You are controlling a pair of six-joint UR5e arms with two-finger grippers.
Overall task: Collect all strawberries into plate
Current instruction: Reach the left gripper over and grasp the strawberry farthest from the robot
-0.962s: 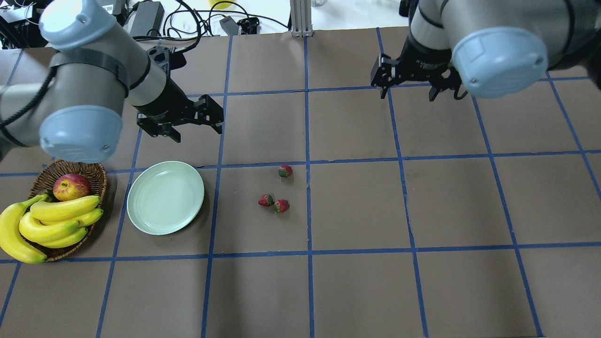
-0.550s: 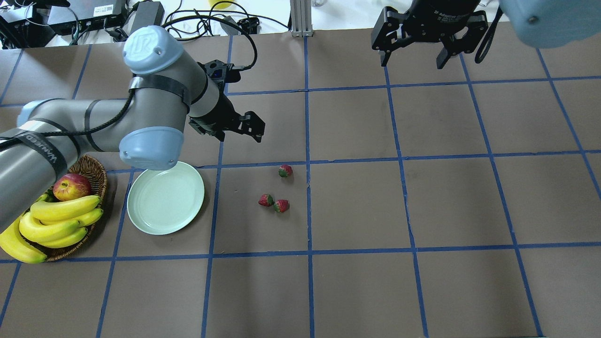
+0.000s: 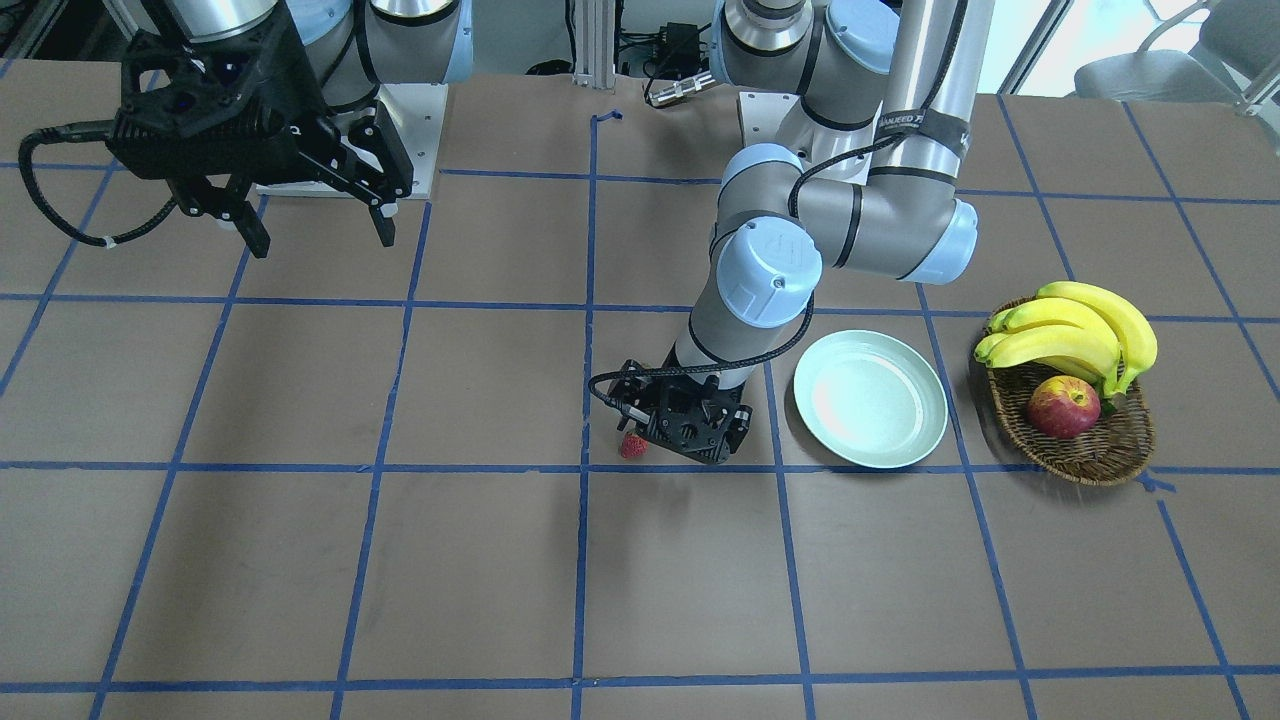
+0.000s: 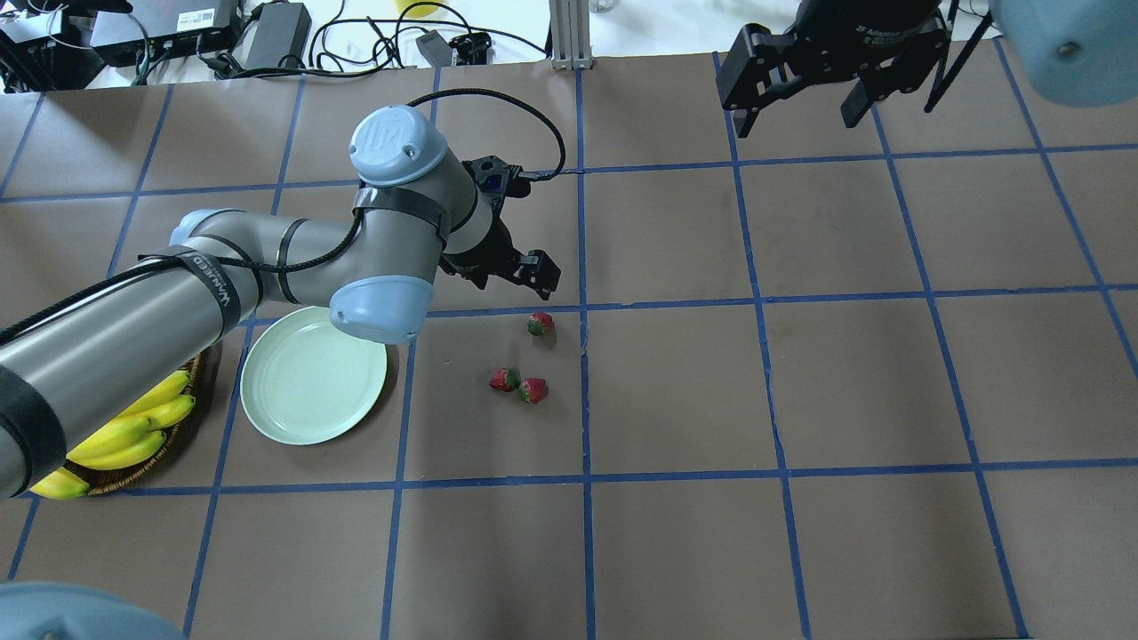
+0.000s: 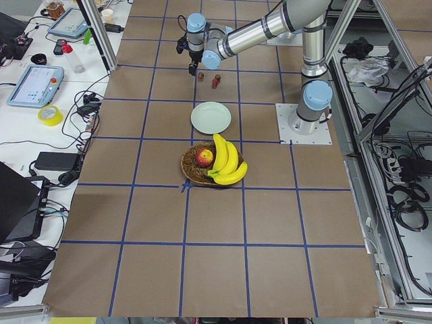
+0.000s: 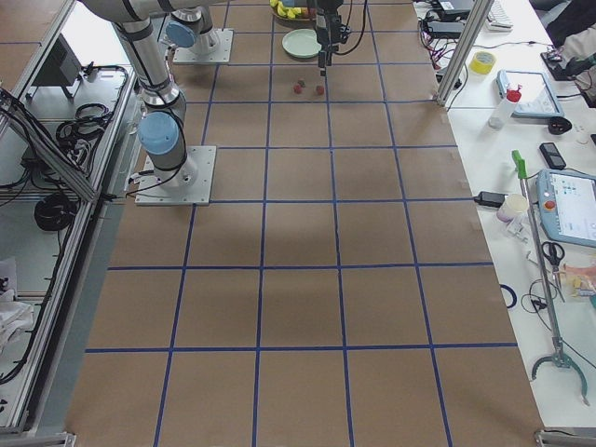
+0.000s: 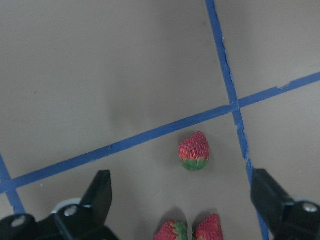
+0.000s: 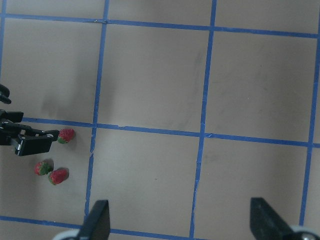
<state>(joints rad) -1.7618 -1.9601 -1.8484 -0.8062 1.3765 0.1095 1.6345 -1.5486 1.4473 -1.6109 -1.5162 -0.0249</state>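
1. Three small strawberries are being shown lying on the brown table (image 4: 800, 373), which is being crossed by blue tape lines. Each berry is red, with a green leafy cap.
2. The lone strawberry (image 4: 540, 324) is lying just beside a crossing of tape lines. The pair of strawberries (image 4: 504, 380) is lying close together near it, side by side.
3. The plate (image 4: 313, 374) is being seen as round, shallow and pale mint green with a smooth rim. It is lying apart from the berries, on the robot's left, and all three berries are lying outside it.
4. The left gripper (image 4: 518, 274) is being held low over the table just beyond the lone strawberry. Its jaws are being kept spread wide, with nothing gripped. In the left wrist view, that berry is being framed between the two fingers (image 7: 97, 192).
5. The right gripper (image 4: 794, 93) is being held at the far edge, well apart from the berries, jaws wide and gripping nothing.
6. A wicker basket (image 3: 1090, 455) holding bananas (image 3: 1075, 330) and an apple (image 3: 1062, 407) is sitting beside the plate.
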